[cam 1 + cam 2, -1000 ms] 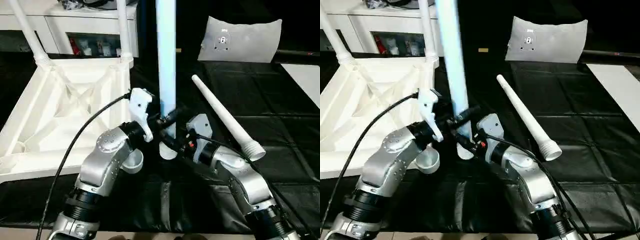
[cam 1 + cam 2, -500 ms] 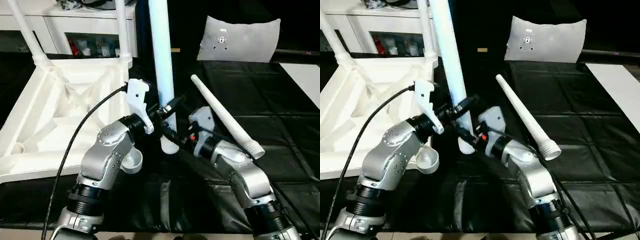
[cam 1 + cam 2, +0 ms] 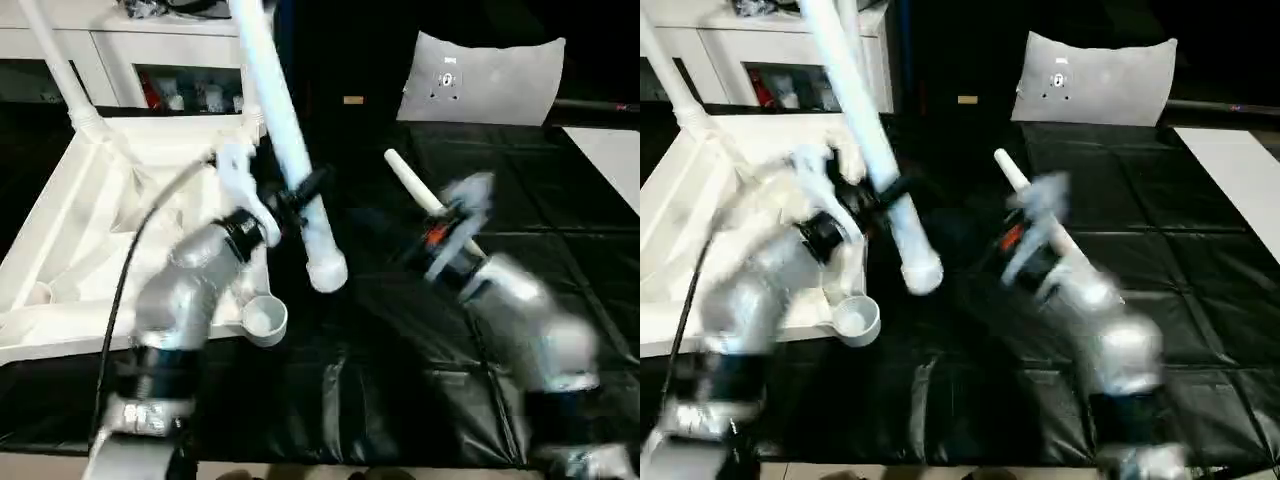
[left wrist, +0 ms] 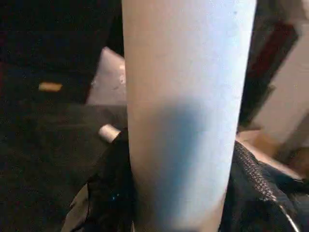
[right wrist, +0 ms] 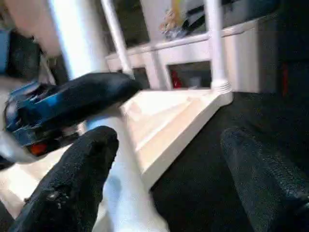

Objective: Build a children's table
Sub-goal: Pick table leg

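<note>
Held leg (image 3: 290, 150) clamped in left gripper (image 3: 298, 192) jaws, near scene centre above the black work surface. Long axis tilted: thick threaded end down and toward the right, slim end up and far-left. Right gripper (image 5: 164, 164) jaws wide apart, holding nothing. Upturned table top (image 3: 100, 230) at left with 2 legs upright in far sockets. Loose leg (image 3: 405, 175) lying right of centre, slim tip far-left.

Black sheet (image 3: 560, 200) – covering of the work surface
</note>
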Controlling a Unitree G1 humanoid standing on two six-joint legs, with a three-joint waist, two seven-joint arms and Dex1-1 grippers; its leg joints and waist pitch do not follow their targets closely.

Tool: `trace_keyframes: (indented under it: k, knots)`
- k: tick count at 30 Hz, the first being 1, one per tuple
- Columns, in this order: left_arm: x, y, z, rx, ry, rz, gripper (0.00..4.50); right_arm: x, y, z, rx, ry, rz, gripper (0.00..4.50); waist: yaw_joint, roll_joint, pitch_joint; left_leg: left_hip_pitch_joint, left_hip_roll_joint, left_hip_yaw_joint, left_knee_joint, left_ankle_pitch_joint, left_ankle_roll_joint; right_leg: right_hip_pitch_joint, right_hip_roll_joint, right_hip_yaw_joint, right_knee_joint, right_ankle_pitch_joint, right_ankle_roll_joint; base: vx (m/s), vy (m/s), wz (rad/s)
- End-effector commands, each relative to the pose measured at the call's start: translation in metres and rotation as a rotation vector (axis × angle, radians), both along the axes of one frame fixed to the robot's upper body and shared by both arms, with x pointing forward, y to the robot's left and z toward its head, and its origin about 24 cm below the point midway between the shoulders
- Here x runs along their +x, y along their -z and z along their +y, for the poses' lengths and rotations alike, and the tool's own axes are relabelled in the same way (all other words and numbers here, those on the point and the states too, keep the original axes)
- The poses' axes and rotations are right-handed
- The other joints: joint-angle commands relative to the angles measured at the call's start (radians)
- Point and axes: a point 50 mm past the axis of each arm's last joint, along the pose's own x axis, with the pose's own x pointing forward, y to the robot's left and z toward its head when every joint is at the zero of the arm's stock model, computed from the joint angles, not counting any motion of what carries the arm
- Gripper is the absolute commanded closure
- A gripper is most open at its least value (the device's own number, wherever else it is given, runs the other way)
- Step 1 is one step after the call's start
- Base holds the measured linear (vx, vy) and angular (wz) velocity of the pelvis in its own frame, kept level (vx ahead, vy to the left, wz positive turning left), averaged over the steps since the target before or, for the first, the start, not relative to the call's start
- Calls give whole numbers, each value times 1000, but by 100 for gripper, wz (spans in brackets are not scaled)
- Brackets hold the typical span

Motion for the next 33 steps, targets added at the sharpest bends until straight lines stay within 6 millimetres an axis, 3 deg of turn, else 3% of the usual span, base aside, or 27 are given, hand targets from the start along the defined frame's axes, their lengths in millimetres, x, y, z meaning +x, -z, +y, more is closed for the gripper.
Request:
trace_keyframes:
  k: [1, 6, 10, 11, 18, 20, 29, 31, 33]
  knots:
    - [0, -13, 2, -63, 99, 4, 265, -3, -13, -10, 45, -30, 20, 27, 4, 7, -59, -1, 54, -16, -73, 4, 40, 60, -96, 53, -70, -29, -244, 0, 0, 0]
    - [-2, -21, 4, -59, 192, -1, 265, -10, -24, -15, 75, -85, 31, 5, 3, 9, -59, -3, 56, -17, -73, 25, 51, 63, -97, 51, -69, 0, -248, 0, 0, 0]
    - [-4, -29, 4, -87, 242, 1, 265, -14, -27, -15, 79, -105, 54, 5, 2, 8, -55, -2, 56, -16, -75, 9, 43, 61, -97, 52, -75, -37, -251, 0, 0, 0]
    - [-4, -31, 4, -90, 253, -1, 265, -14, -27, -14, 74, -113, 59, 5, 3, 12, -53, -1, 55, -16, -75, -3, 36, 60, -97, 52, -78, -62, -250, 0, 0, 0]
    - [-10, -36, 4, -94, 329, -6, 265, -16, -29, -11, 12, -152, 68, 5, 3, 3, -50, -4, 56, -15, -78, 1, 29, 60, -98, 52, -80, -71, -237, 0, 0, 0]
    - [-11, -38, 4, -104, 336, -4, 265, -17, -30, -11, 10, -156, 71, 5, 4, 6, -50, -3, 57, -16, -78, 7, 29, 60, -99, 53, -79, -69, -240, 0, 0, 0]
    - [-11, -47, 7, -284, 369, 31, 265, -15, -37, -12, 73, -174, 84, 5, 4, 5, -50, -4, 56, -14, -79, 27, 41, 63, -96, 52, -79, -29, -251, 0, 0, 0]
    - [-11, -51, 12, -416, 387, 60, 265, -17, -41, -13, 146, -194, 97, 5, 5, 4, -53, -4, 54, -13, -77, 42, 42, 65, -97, 53, -74, 3, -264, 0, 0, 0]
    - [-11, -52, 13, -429, 390, 62, 265, -18, -41, -14, 152, -195, 99, 5, 8, 6, -55, -4, 56, -15, -78, 60, 52, 65, -96, 51, -72, 44, -274, 0, 0, 0]
